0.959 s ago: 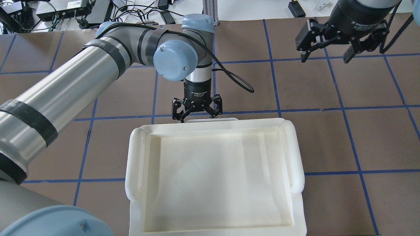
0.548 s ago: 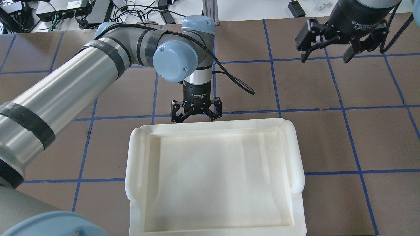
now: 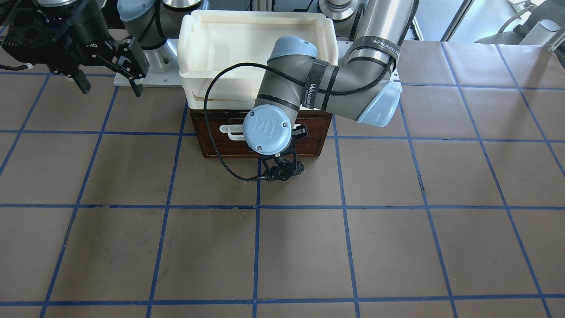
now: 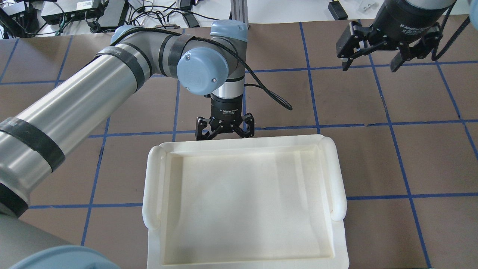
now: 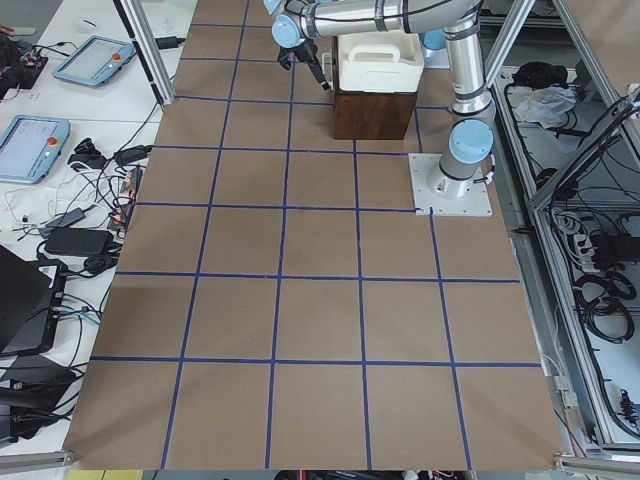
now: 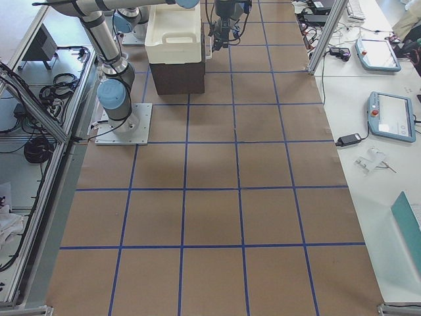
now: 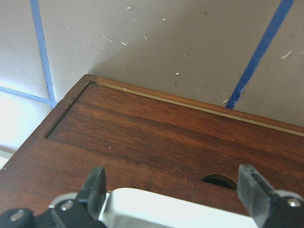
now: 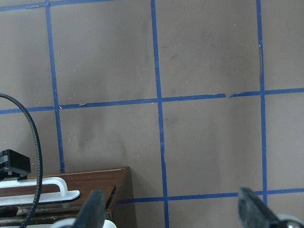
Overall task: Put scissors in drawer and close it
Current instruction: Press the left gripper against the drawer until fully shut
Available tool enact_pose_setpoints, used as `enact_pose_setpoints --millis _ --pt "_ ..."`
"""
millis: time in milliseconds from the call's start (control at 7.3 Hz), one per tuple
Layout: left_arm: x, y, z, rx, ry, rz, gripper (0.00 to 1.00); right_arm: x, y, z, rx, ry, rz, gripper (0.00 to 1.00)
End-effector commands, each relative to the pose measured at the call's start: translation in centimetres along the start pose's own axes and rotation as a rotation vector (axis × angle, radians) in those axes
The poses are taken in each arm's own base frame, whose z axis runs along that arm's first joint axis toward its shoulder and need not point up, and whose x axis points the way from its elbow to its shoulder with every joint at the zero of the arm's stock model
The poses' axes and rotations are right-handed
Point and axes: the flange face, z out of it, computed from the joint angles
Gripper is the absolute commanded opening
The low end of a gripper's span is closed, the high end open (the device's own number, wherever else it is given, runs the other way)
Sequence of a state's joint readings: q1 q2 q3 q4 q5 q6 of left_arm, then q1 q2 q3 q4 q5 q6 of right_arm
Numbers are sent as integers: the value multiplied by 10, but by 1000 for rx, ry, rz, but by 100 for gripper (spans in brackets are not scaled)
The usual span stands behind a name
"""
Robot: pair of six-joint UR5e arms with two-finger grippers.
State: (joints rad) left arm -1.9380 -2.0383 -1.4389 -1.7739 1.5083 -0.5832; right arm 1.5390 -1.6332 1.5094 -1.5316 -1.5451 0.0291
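Observation:
The drawer's dark brown front (image 3: pixel 220 143) sits flush in its wooden case under the cream trays and looks shut. It fills the lower part of the left wrist view (image 7: pixel 156 137). Its white bar handle (image 3: pixel 229 131) also shows in the left wrist view (image 7: pixel 156 209). My left gripper (image 4: pixel 225 137) is open at the drawer front, its fingers on either side of the handle (image 7: pixel 174 186). My right gripper (image 4: pixel 373 65) is open and empty, raised over the table's far right. It also shows in the front-facing view (image 3: pixel 108 84). The scissors are hidden in every view.
Stacked cream-white plastic trays (image 4: pixel 157 179) sit on top of the wooden case (image 3: pixel 326 132) and cover it from above. A black cable (image 3: pixel 220 145) loops from the left wrist in front of the drawer. Brown table with blue grid lines (image 4: pixel 388 123) lies all around.
The white handle that showed past the tray's far edge has gone under it. My left gripper has shifted slightly toward the tray. The right gripper has not moved.

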Motion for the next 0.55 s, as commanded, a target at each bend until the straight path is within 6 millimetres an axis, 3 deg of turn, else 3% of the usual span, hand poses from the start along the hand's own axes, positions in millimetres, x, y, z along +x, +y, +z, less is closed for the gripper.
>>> enact_pose_setpoints --millis 0,137,274,411 --pt "1 2 0 3 -5 4 100 0 0 0 1 1 0 100" --pt "-3 -2 -10 19 11 -1 100 0 0 0 0 0 0 100" --pt "-12 -11 -33 85 57 18 100 0 0 0 1 1 -1 100" --pt "-31 -33 -75 197 142 53 100 0 0 0 1 0 -1 100"
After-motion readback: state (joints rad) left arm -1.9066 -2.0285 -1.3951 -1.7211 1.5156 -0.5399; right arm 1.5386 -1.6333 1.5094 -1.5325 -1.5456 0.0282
